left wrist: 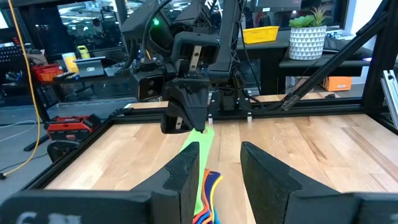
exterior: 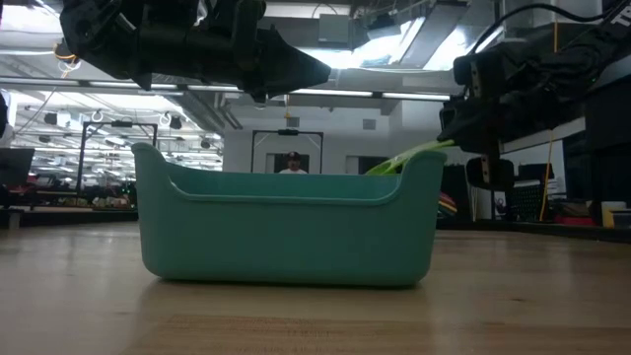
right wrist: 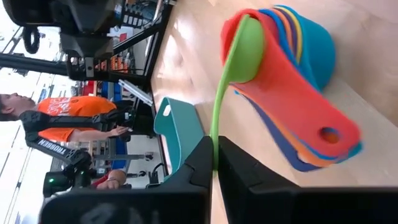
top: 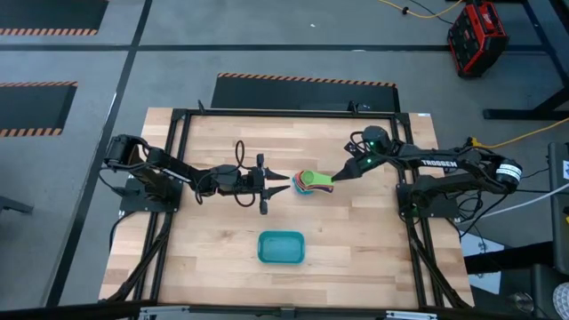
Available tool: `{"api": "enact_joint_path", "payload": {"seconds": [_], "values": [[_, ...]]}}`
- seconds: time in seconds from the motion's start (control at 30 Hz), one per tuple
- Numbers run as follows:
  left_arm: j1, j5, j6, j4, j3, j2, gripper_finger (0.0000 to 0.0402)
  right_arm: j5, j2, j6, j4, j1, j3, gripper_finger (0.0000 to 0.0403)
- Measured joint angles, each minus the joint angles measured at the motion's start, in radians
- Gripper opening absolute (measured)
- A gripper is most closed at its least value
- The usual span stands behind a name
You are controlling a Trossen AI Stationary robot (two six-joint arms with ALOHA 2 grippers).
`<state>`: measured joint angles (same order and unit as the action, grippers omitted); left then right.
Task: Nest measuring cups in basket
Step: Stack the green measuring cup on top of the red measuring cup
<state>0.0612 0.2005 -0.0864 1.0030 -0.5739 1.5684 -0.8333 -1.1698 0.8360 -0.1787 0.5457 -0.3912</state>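
A stack of nested measuring cups (top: 305, 183) stands on the table's middle, blue outermost and red inside (right wrist: 292, 74). A green cup (right wrist: 245, 53) sits in the top of the stack. Its long handle slants up to my right gripper (top: 341, 176), which is shut on it. My left gripper (top: 277, 184) hovers level just left of the stack, open. In its wrist view its fingers (left wrist: 186, 180) stand on either side of the handles (left wrist: 208, 190) without touching. The teal basket (top: 281, 247) stands nearer the front edge. My right gripper pinches the green cup's handle near its free end (right wrist: 215, 144) between its two fingers. The fingers come from the table's right side, slanting slightly down, in line with the handle. The cup's bowl rests inside the red cup of the stack, and the handle is raised.
The basket (exterior: 286, 222) fills the low view's front, with the green handle (exterior: 404, 158) showing above its rim. A black frame (top: 178, 116) edges the tabletop. Bare wood lies around the basket. A person in an orange shirt (right wrist: 68, 118) stands beyond the table.
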Motion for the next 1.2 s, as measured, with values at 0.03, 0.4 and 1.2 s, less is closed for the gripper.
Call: {"api": "enact_joint_path", "payload": {"seconds": [0.03,0.4,1.2], "values": [[0.0,0.0,0.0,0.0,0.0,0.0,0.0112,-0.006,0.0,-0.001,-0.007,0.0,0.0,0.0018],[0.0,0.0,0.0,0.0,0.0,0.0,0.0112,-0.027,0.0,0.048,-0.102,0.0,0.0,0.0015],[0.0,0.0,0.0,0.0,0.0,0.0,0.0112,0.033,-0.001,-0.06,-0.1,-0.051,0.0,0.0015]]}}
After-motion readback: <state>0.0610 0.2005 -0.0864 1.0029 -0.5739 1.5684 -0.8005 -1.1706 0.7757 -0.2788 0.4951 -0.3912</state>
